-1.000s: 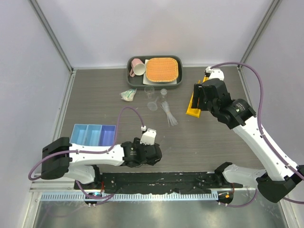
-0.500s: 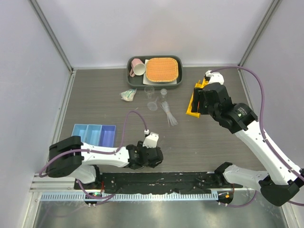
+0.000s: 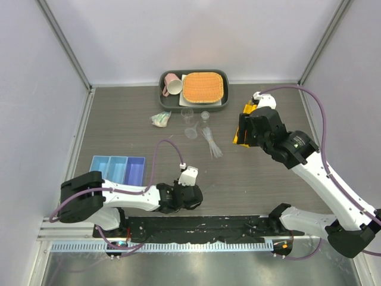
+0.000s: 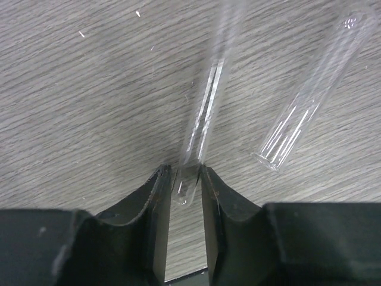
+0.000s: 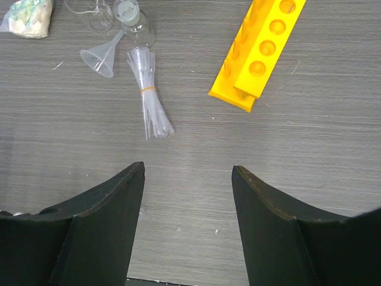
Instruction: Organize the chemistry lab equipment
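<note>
In the left wrist view, my left gripper point(image 4: 184, 179) is shut on the rounded end of a thin glass tube point(image 4: 205, 101) that lies on the table and runs away from the jaws. A second glass tube point(image 4: 309, 101) lies loose to its right. The top view shows this arm low near the table's front edge. My right gripper point(image 5: 187, 170) hangs open and empty above bare table, near the yellow holed rack point(image 5: 262, 53). Left of the rack lie banded clear pipettes point(image 5: 149, 101), a funnel point(image 5: 101, 59) and small beakers point(image 5: 134, 18). The blue three-compartment tray point(image 3: 118, 168) sits front left.
A dark tray point(image 3: 164, 95) at the back holds a pink mug point(image 3: 172, 84) and an orange woven mat point(image 3: 203, 86). A small white and green bag point(image 3: 159, 119) lies left of the beakers. Frame posts and walls close in the table's sides.
My left jaws have closed from wide open onto the glass tube. The left wrist dropped slightly toward the table. The right arm drifted a little left over the rack, still open.
</note>
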